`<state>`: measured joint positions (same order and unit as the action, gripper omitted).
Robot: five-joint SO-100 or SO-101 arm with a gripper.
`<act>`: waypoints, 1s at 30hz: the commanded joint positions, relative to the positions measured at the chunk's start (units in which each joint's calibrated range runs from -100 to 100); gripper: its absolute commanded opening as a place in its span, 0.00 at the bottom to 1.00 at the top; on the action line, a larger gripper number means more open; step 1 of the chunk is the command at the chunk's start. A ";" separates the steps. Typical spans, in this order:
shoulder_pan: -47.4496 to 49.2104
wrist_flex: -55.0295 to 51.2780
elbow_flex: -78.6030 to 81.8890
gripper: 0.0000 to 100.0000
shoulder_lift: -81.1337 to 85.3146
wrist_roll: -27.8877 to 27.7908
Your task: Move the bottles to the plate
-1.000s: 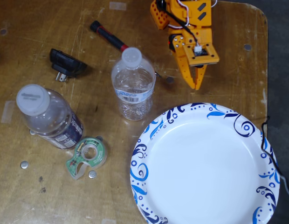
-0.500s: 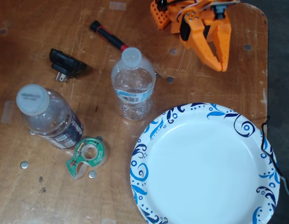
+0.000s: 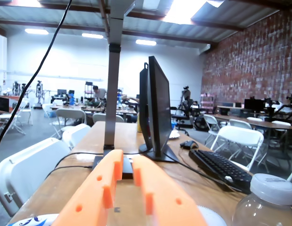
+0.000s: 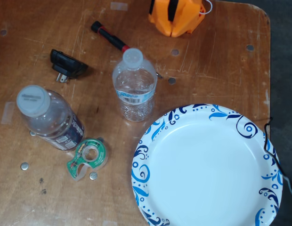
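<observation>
**Reaching for the first bottle, nothing on the plate yet**

Starting at the near edge of the fixed view, the plate lies bare. Both bottles stand left of it on the table: the slim bottle just beside its rim, the wider bottle further left. At the far edge, the gripper shows its fingers pressed together and empty. It should open wide, then descend around the slim bottle's body.
</observation>
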<state>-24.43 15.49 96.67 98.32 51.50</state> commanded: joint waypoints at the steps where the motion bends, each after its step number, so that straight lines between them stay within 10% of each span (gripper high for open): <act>1: -0.53 0.79 -1.09 0.16 0.41 -0.27; 16: -4.84 0.00 -0.28 0.40 0.33 -0.22; 30: -7.11 -24.71 -6.40 0.42 0.33 -2.57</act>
<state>-31.18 -7.91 93.53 98.32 49.10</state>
